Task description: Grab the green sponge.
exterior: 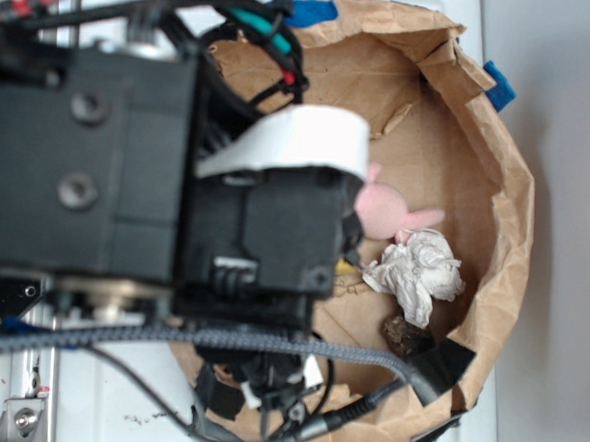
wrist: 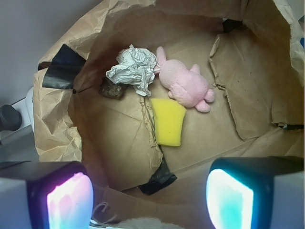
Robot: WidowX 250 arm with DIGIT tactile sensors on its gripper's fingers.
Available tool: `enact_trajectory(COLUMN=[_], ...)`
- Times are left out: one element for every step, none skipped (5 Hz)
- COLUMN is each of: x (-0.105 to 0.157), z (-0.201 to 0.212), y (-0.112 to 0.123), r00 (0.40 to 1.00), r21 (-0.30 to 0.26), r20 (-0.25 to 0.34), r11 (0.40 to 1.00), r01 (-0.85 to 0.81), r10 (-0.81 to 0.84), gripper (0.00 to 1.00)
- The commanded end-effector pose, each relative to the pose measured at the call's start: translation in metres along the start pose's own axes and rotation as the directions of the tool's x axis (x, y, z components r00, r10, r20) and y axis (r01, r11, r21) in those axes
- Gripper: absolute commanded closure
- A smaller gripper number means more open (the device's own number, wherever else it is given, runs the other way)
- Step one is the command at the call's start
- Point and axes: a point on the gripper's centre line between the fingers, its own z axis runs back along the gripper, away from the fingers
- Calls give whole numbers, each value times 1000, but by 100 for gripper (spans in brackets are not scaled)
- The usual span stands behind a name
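Robot test bench in a laboratory.
A black robot arm (exterior: 128, 161) with bundled cables (exterior: 217, 342) stands on a plain white table (exterior: 554, 247), over a taped brown paper bag (wrist: 57, 124) holding a few assorted props.

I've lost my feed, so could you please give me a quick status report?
Gripper open, above the paper bin, holding nothing. Yellow sponge flat on the bin's floor, untouched. Pink plush and paper wad close beside it.
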Motion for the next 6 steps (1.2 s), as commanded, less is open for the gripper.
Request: enact_trajectory(x=[31, 36, 32, 27, 34, 32], z=[-43, -80, -103, -109, -117, -121], y=[20, 33, 41, 45, 53, 55], r00=[999, 999, 999, 1000, 999, 999], r21=[66, 82, 108, 115, 108, 79], r20=[15, -8, -26, -26, -32, -31], r11=[997, 996, 994, 993, 994, 997], r01=[-40, -35, -18, 11, 6, -15], r10=[39, 36, 21, -8, -2, 17], gripper=[0, 0, 0, 0, 0, 0])
